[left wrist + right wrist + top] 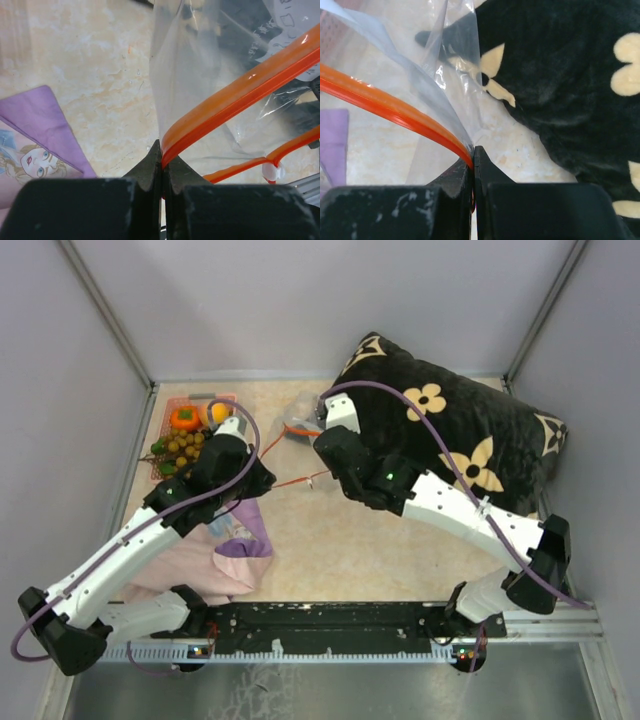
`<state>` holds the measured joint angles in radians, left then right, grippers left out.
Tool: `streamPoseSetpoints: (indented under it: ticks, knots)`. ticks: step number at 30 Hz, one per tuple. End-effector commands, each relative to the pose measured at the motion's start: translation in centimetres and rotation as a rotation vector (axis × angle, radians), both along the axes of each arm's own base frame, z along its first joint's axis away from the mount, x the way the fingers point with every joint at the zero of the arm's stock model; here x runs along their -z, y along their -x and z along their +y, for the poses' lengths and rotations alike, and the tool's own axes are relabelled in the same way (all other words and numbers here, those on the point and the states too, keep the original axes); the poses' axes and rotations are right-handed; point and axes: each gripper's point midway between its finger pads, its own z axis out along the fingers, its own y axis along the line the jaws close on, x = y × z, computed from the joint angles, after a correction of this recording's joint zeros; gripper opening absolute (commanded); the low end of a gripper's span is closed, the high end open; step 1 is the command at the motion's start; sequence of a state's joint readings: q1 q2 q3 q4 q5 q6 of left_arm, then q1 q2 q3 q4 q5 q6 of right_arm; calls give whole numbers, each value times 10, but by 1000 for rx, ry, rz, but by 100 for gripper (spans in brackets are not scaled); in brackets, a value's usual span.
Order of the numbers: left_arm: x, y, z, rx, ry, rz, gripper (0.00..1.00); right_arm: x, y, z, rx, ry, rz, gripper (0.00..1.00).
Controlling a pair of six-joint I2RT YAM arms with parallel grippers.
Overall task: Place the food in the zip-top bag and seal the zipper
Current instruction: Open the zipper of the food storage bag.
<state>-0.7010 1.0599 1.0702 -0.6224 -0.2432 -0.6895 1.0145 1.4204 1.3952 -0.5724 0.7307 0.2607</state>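
L gripper (161, 167) clamped on one side of zipper (240, 92); R gripper (472, 155) pinching the other. Clear zip-top bag (200, 60) held mid-table, mouth apart. All food (185, 435) sits in pink basket (172, 400), far left. None seen bagged. Loading + sealing both left to do.

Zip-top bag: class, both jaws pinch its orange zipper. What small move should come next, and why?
Probably ease the two grippers slightly apart to widen the mouth of the zip-top bag. The left gripper and right gripper each have jaws shut on the zipper, while the food lies in the pink basket, not yet bagged.
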Motion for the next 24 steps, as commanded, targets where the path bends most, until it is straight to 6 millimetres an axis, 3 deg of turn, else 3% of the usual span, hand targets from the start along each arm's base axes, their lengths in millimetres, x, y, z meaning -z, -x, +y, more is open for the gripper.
streamPoseSetpoints:
  ticks: [1,7,13,18,24]
  knots:
    - [0,3,3,44,-61,0,1,-26,2,-27,10,24,-27,0]
    - [2,16,-40,213,100,44,0,-14,11,9,-138,-134,-1,20]
    - [-3,23,-57,268,193,64,0,6,9,28,-157,-225,5,49]
    - [-5,24,-61,275,215,67,0,15,7,46,-194,-254,29,59]
    - [-4,24,-62,282,220,68,0,31,5,67,-231,-279,67,62]
